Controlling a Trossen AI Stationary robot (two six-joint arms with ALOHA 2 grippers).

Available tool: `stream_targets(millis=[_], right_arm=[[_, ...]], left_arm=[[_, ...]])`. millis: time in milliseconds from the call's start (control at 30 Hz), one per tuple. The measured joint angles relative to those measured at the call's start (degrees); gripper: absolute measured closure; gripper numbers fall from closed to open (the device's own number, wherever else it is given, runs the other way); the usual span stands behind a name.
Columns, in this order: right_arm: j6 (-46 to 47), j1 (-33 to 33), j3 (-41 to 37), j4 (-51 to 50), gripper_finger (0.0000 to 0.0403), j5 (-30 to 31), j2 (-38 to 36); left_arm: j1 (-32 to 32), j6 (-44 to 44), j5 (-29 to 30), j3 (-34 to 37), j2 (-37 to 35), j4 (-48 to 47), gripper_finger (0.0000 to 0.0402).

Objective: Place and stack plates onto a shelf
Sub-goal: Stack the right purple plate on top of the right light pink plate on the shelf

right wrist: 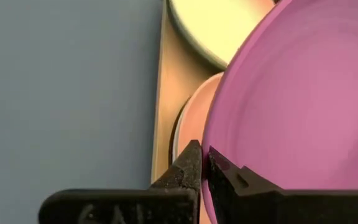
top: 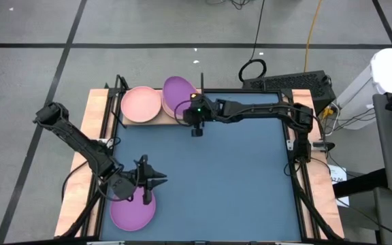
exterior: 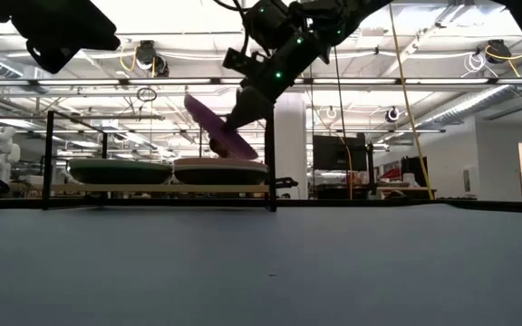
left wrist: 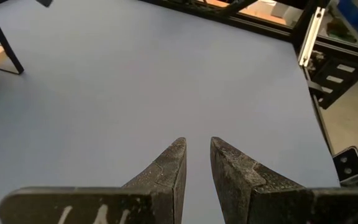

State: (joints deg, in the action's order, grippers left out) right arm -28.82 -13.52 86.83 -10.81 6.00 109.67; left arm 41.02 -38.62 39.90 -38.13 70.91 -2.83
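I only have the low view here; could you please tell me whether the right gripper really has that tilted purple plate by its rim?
Observer: Yes. Its wrist view shows the right gripper shut on the rim of the tilted purple plate.
Operator: What lies under it?
Observer: A pink plate, topping the right stack on the shelf.
Operator: And the left arm?
Observer: The left gripper hovers by a second purple plate on the mat, with its fingers slightly apart and nothing between them.

Overhead straight down, low level; both share shelf (top: 148, 116)
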Motion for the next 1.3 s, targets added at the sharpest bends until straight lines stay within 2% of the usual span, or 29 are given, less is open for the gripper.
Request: stream_targets(millis=[267, 1300], right_arm=[[-2.01, -0.24, -0.02, -1.78, 0.0403, 1.55, 0.00], [-4.87, -1.16, -1.05, -3.03, 0.0398, 1.12, -0.02]], left_arm=[[-1.40, 1.05, 0.09, 0.00, 0.00, 0.00, 0.0323], [-2.01, 1.04, 0.14, 0.00, -0.02, -0.02, 0.0323]])
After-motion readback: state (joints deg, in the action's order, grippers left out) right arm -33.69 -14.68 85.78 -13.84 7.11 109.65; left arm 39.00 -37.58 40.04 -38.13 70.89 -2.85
